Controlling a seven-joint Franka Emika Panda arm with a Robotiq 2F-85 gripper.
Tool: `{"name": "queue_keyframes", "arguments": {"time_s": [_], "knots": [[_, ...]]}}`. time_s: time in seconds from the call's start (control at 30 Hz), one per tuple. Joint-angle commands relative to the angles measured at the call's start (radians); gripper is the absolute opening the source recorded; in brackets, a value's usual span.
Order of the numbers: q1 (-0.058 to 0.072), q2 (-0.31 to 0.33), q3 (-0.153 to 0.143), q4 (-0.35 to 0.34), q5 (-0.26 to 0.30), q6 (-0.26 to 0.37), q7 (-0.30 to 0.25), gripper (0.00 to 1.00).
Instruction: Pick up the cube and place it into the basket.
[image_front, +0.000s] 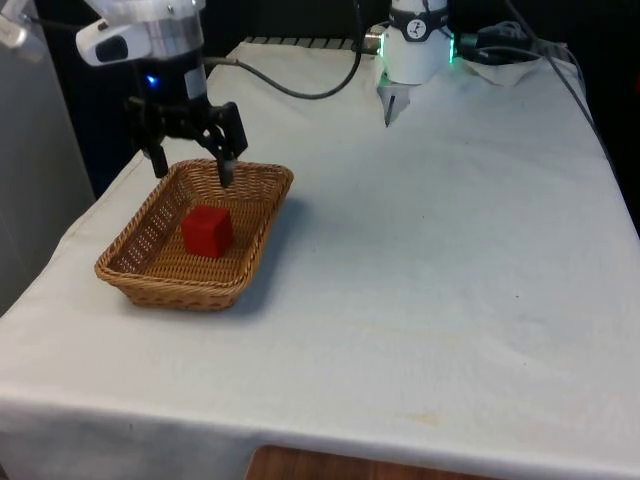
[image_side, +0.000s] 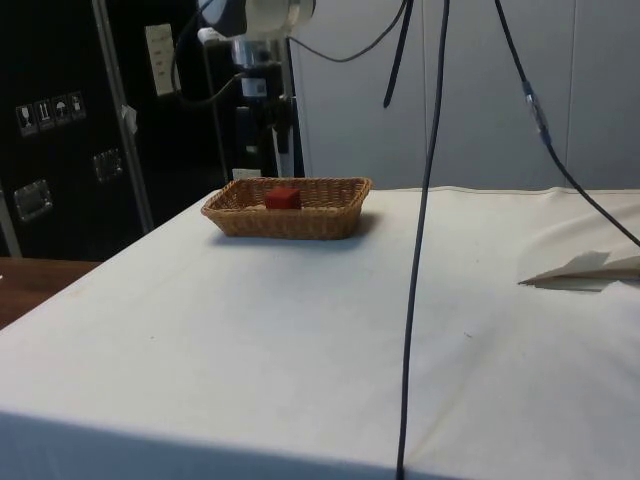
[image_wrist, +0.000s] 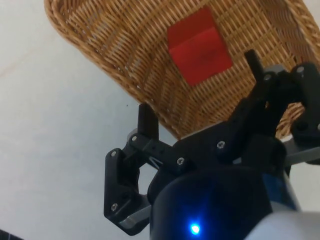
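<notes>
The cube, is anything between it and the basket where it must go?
Nothing: the red cube already lies inside the basket, on its woven floor. The hand is open above the basket's far rim, holding nothing.

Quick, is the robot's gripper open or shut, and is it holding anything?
Gripper: open and holding nothing, above the basket's far end. The red cube lies inside the basket, apart from the gripper.
</notes>
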Motion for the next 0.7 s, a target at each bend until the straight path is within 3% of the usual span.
{"name": "queue_keyframes", "arguments": {"time_s": [0.0,0.2,0.23,0.27,0.53,0.57,0.6,0.67], "knots": [[0.007,-0.012,-0.007,-0.009,-0.008,-0.003,0.001,1.0],[0.01,-0.044,-0.017,-0.009,-0.018,-0.033,0.002,1.0],[0.003,-0.035,-0.01,-0.002,-0.01,-0.031,0.0,1.0],[0.011,-0.049,-0.019,-0.008,-0.019,-0.038,0.002,1.0],[0.017,-0.083,-0.034,-0.007,-0.03,-0.069,0.003,1.0],[0.012,-0.08,-0.03,-0.002,-0.024,-0.071,0.0,1.0],[0.019,-0.091,-0.037,-0.006,-0.033,-0.078,0.003,1.0],[0.019,-0.101,-0.039,-0.005,-0.037,-0.085,0.004,1.0]]}}
